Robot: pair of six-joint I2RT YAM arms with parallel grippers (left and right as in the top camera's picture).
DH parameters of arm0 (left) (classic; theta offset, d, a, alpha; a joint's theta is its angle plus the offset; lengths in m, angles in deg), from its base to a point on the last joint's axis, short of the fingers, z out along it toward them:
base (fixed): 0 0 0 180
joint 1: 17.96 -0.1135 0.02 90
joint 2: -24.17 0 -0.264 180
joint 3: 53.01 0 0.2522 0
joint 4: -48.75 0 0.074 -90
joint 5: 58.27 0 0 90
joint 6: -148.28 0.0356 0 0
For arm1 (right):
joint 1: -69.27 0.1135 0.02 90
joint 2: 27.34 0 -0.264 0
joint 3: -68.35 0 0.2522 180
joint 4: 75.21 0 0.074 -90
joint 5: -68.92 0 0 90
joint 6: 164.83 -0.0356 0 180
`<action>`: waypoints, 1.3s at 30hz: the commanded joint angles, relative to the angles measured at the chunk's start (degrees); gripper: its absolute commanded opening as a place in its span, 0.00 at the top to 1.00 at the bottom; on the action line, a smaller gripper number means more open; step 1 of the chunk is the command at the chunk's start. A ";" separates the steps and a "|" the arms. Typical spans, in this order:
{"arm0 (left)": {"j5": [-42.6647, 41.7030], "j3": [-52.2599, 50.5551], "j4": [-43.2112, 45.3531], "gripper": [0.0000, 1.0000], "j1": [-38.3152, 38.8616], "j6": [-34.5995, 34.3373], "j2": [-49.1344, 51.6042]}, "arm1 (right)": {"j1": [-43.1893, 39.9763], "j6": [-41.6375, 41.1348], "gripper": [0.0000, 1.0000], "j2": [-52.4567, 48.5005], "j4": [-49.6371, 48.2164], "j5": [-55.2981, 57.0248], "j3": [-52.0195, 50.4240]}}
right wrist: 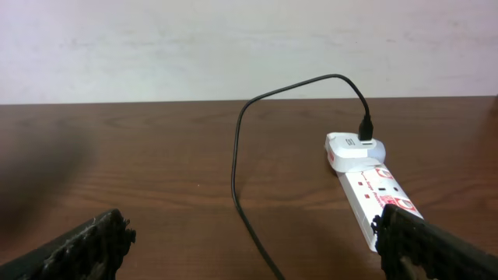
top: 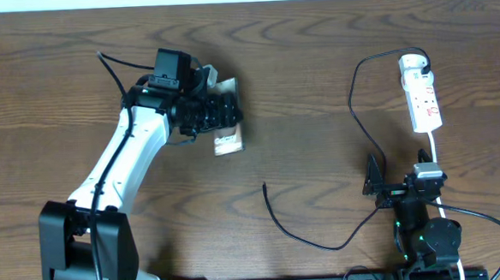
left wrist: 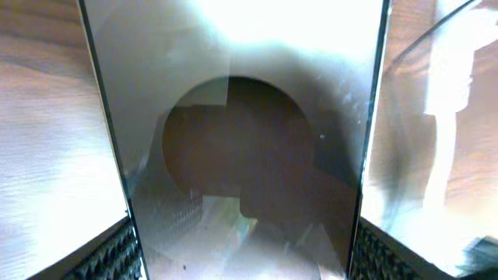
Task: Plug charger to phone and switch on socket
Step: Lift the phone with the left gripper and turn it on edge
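My left gripper (top: 217,114) holds the phone (top: 228,144) up over the table's upper left. In the left wrist view the phone (left wrist: 241,117) fills the gap between both finger pads, and the gripper (left wrist: 245,253) is shut on its long edges. The charger cable (top: 358,126) runs from the white socket strip (top: 423,97) at the right, passes my right gripper (top: 378,186), and loops to its free tip (top: 264,185) on the bare table. My right gripper (right wrist: 249,241) is open and empty. The cable (right wrist: 237,179) lies between its fingers, and the socket (right wrist: 381,190) lies by its right finger.
A white adapter (right wrist: 352,148) with the cable plugged in sits at the socket's far end. The socket's white cord (top: 436,160) runs back toward the right arm's base. A pale wall (right wrist: 233,47) rises behind the table's far edge.
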 commanded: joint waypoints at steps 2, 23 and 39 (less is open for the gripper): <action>-11.37 1.77 1.66 0.93 -1.18 -24.98 -1.62 | 0.13 0.15 0.01 0.24 0.26 0.46 -0.07; -32.33 1.77 1.66 0.93 -5.14 -69.42 -1.62 | 0.13 0.15 0.01 0.24 0.26 0.46 -0.07; -38.53 1.77 1.68 0.93 -5.16 -74.93 -1.62 | 0.13 0.15 0.01 0.24 0.26 0.46 -0.07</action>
